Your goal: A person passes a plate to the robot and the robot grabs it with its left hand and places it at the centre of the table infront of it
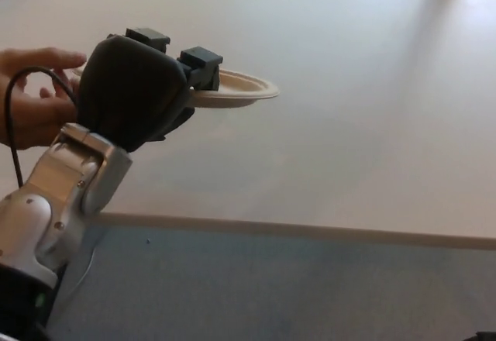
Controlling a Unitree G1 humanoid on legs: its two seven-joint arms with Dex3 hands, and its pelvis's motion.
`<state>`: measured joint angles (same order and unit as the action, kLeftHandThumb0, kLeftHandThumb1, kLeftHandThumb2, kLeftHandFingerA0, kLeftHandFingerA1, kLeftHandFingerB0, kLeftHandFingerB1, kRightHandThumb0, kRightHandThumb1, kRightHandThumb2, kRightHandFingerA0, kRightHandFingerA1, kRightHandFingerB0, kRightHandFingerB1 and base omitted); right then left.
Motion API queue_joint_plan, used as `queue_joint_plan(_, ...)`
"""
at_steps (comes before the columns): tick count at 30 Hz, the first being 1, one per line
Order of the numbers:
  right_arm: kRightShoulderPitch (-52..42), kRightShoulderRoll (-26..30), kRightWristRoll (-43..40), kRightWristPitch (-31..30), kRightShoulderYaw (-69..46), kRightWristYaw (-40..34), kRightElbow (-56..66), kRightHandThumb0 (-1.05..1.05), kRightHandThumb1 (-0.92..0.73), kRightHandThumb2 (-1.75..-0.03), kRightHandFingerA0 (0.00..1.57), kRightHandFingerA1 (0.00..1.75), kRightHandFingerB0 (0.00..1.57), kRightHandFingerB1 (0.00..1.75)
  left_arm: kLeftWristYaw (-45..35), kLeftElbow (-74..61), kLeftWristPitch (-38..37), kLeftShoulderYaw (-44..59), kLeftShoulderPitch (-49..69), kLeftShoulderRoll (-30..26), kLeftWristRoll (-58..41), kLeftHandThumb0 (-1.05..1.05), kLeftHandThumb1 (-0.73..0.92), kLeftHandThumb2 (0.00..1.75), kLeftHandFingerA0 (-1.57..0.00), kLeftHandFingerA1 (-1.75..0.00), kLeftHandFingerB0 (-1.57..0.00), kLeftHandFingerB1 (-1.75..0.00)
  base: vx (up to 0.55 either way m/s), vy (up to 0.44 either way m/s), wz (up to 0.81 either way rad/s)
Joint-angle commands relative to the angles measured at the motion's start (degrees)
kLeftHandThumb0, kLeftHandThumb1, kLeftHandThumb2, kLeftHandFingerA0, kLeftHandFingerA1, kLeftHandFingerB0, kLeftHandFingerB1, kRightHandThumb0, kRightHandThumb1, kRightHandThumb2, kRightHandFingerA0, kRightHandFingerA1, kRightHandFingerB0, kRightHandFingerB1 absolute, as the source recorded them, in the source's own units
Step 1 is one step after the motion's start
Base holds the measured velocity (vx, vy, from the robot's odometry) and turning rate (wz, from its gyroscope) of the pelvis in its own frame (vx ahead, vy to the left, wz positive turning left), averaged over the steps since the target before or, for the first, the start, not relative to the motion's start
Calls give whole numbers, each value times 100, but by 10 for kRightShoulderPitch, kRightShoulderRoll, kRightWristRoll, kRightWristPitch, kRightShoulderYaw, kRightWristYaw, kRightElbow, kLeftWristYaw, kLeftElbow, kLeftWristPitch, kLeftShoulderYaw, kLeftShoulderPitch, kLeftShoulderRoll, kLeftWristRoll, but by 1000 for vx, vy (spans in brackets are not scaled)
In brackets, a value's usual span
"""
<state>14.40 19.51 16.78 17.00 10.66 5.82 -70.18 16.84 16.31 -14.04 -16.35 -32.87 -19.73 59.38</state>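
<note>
The plate (246, 89) looks like matt cream paper or moulded pulp. The left hand (143, 93) is matt black, its back smooth like soft cloth, its fingers (203, 66) hard plastic. The forearm (66, 194) is brushed silvery metal. The table (349, 124) is smooth, pale, faintly glossy.
</note>
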Motion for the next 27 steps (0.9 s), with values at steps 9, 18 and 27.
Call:
queue_joint_plan(9,6,11,12,-1,8,7,1,-73,-85,-65,53,61,49,50,183,229,36,-118,-82,56,66,-31,59,61,-89,-157,-86,-55,0,0,0)
queue_joint_plan(18,18,10,10,-5,7,14,-2,-73,-84,-65,55,60,51,51,213,330,72,-204,-140,101,82,-31,57,59,-98,-144,-86,-48,0,0,0)
queue_joint_plan(27,20,9,15,-9,11,12,5,-74,-84,-65,55,62,51,53,162,386,82,-227,-198,128,50,-30,55,57,-101,-120,-80,-45,0,0,0)
